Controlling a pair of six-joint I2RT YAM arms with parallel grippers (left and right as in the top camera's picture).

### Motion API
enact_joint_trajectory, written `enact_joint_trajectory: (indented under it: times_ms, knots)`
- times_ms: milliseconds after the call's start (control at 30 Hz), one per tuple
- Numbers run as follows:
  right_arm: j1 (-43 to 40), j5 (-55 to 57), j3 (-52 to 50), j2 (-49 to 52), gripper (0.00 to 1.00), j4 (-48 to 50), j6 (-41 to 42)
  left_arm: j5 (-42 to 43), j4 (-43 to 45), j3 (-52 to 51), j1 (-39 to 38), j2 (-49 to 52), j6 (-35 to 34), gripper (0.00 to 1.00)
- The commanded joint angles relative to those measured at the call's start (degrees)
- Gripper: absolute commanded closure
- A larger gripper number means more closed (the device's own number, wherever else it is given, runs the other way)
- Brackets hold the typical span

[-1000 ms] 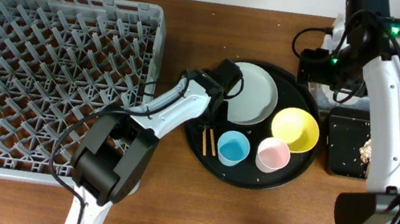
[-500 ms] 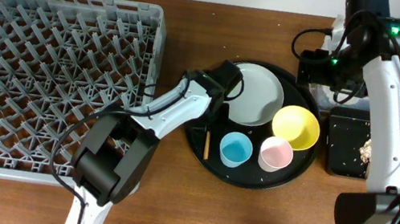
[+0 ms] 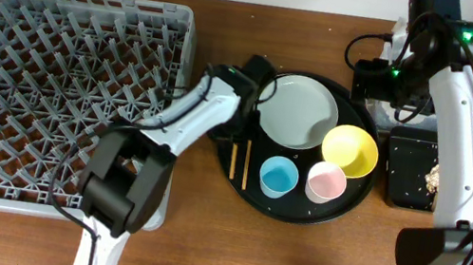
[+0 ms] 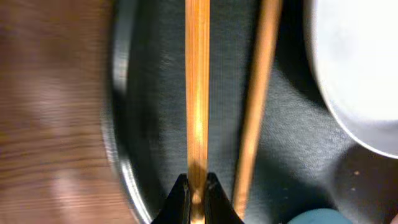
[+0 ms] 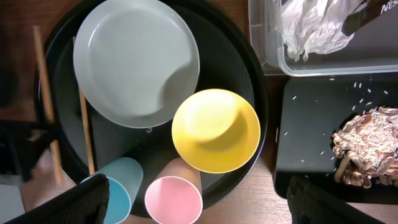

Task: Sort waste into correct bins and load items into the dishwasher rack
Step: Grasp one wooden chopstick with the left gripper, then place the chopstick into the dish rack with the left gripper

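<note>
left claw had shifted toward the rack since the prior frame; clenched on chopstick, its long axis running straight ahead of the claw.

- A round black tray held a grey-green plate, with a yellow bowl overlapping the plate's lower right edge.
- A blue cup and a pink cup stood side by side below the bowl.
- An inner chopstick lay on the tray left of the plate; an outer chopstick further left, by the rim, was held in the left gripper.
- A clear tub contained white tissue.
- A black rectangular tray carried a brown-gold wrapper and scattered pale crumbs.
- The right gripper had its fingers spread wide.
</note>
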Motion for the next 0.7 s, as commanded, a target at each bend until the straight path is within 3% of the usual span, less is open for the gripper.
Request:
enact_joint_trajectory:
  times_ms: [0, 200, 333, 500, 667]
  knots:
    - [0.0, 0.5, 0.6, -0.2, 0.08, -0.2, 0.0, 0.4, -5.2, 6.5, 2.2, 0.0, 5.0, 1.0]
    - [0.0, 0.5, 0.6, -0.2, 0.08, -0.2, 0.0, -0.4, -17.5, 20.3, 5.6, -2.3, 14.2, 1.0]
    - [0.0, 0.5, 0.6, -0.2, 0.08, -0.2, 0.0, -8.2, -23.4, 22.9, 11.6, -3.6, 15.9, 1.0]
    - [0.0, 0.5, 0.6, -0.2, 0.08, -0.2, 0.0, -8.7, -21.3, 21.8, 17.1, -3.4, 17.3, 1.0]
    - [0.0, 0.5, 0.6, -0.2, 0.08, -0.2, 0.0, -9.9, -19.5, 19.3, 17.8, -3.4, 17.2, 1.0]
